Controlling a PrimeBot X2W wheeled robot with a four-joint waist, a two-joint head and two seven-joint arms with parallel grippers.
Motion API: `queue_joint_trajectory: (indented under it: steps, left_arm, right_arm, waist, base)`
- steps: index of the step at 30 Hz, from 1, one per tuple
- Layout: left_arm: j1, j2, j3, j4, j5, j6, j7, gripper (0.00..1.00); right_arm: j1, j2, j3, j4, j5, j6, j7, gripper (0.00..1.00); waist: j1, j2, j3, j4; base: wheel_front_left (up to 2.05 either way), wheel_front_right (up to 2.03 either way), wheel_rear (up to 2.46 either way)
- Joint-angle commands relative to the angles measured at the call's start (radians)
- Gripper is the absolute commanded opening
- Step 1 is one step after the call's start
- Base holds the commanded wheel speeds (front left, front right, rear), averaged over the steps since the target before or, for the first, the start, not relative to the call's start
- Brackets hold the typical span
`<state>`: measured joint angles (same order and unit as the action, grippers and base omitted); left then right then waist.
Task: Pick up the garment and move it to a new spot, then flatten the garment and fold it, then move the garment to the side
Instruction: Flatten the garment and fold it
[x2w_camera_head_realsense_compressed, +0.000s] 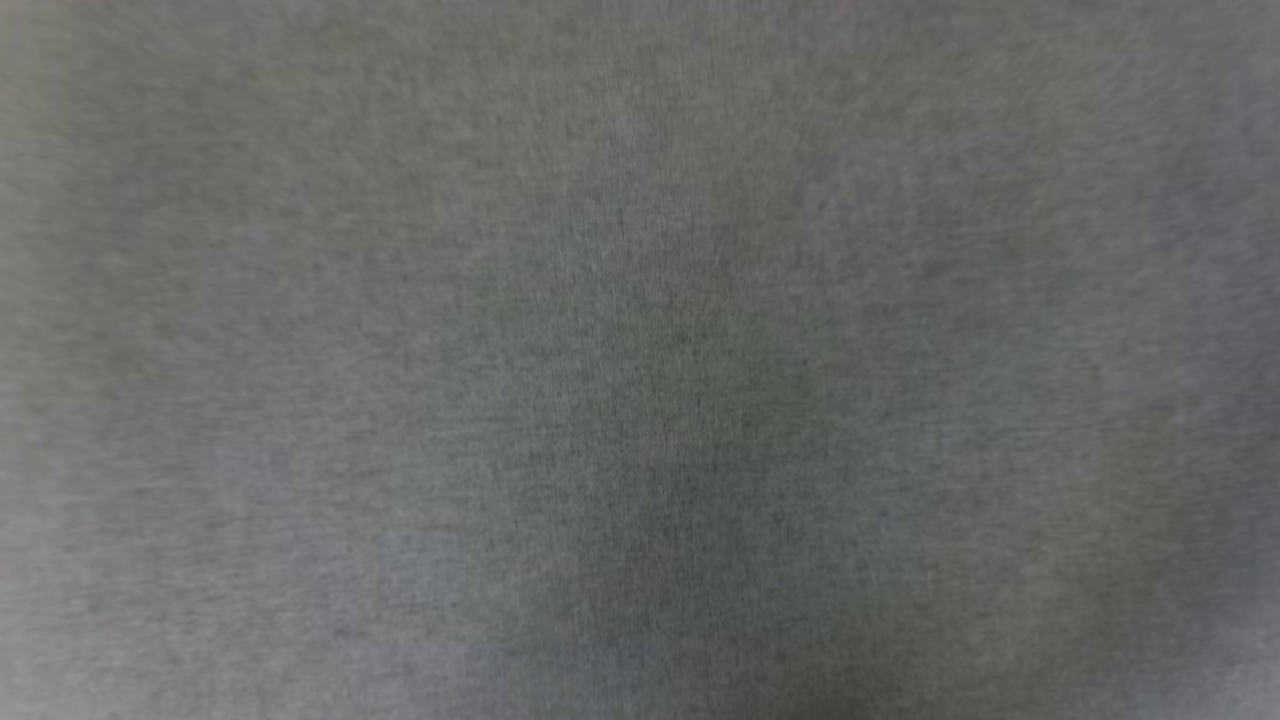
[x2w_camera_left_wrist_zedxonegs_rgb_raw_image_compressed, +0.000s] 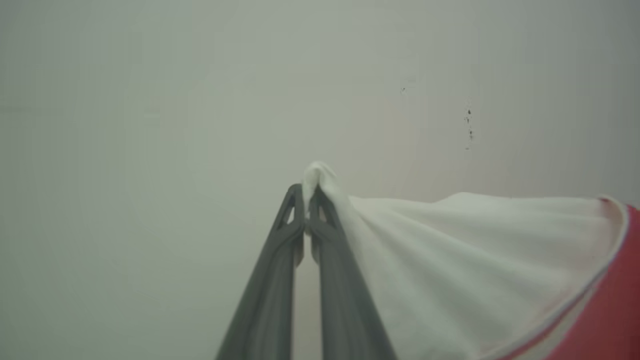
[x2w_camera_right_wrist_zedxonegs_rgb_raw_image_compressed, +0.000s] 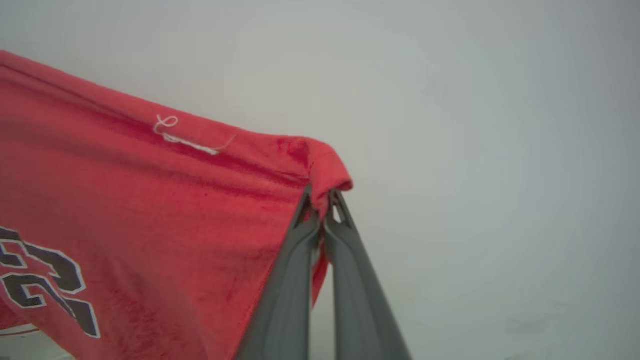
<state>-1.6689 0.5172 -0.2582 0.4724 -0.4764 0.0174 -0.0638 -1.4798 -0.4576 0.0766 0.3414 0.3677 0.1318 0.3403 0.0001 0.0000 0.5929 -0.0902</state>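
Transfer step, judging by the two-point hold. Gripped the red jersey T-shirt (x2w_camera_right_wrist_zedxonegs_rgb_raw_image_compressed: 150, 210) at two places: left gripper (x2w_camera_left_wrist_zedxonegs_rgb_raw_image_compressed: 305, 192) with jaws pinched tight on the white sleeve tip (x2w_camera_left_wrist_zedxonegs_rgb_raw_image_compressed: 320, 175), right gripper (x2w_camera_right_wrist_zedxonegs_rgb_raw_image_compressed: 320, 197) with jaws clamped on a red corner well apart from the number print (x2w_camera_right_wrist_zedxonegs_rgb_raw_image_compressed: 45, 280). Hung taut between them. Needed next, probably: lowering both together onto a fresh spot, keeping tension, then releasing for flattening.
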Motion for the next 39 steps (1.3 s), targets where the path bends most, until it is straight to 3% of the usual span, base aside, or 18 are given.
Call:
queue_joint_trajectory:
  steps: [1,12,21,27,32,39]
  left_arm:
    - [-0.015,0.011,0.001,-0.003,0.006,0.003,0.007,0.0]
    - [-0.043,-0.002,0.0,-0.026,-0.01,0.023,0.031,0.0]
    - [0.066,-0.03,0.011,0.027,-0.063,0.01,-0.007,0.0]
    - [0.283,-0.053,0.018,0.067,-0.124,-0.02,-0.059,0.0]
    - [0.586,-0.073,0.031,0.049,-0.193,-0.03,-0.083,0.0]
    - [1.047,-0.098,0.035,-0.091,-0.264,0.027,-0.07,0.0]
  right_arm:
    - [-0.022,-0.007,0.004,0.009,-0.004,-0.002,-0.005,0.0]
    - [-0.173,0.002,0.121,0.108,0.046,-0.002,-0.103,0.0]
    - [-0.166,-0.025,0.265,0.236,0.139,-0.002,-0.179,0.0]
    - [-0.001,-0.064,0.372,0.27,0.216,-0.002,-0.258,0.0]
    - [0.267,-0.099,0.42,0.231,0.266,-0.002,-0.298,0.0]
    - [0.63,-0.126,0.394,0.162,0.299,-0.002,-0.283,0.0]
  waist:
    - [-0.0001,0.0,0.087,-0.007]
    - [-0.0001,0.0,0.237,0.004]
    - [-0.0001,0.0,0.233,0.024]
    - [-0.0001,0.0,0.107,0.05]
    - [-0.0001,0.0,-0.052,0.066]
    - [-0.0001,0.0,-0.23,0.075]
  base:
    - [0.0,0.0,0.0]
    - [0.0,0.0,0.0]
    - [0.0,0.0,0.0]
    - [0.0,0.0,0.0]
    - [0.0,0.0,0.0]
    - [0.0,0.0,0.0]
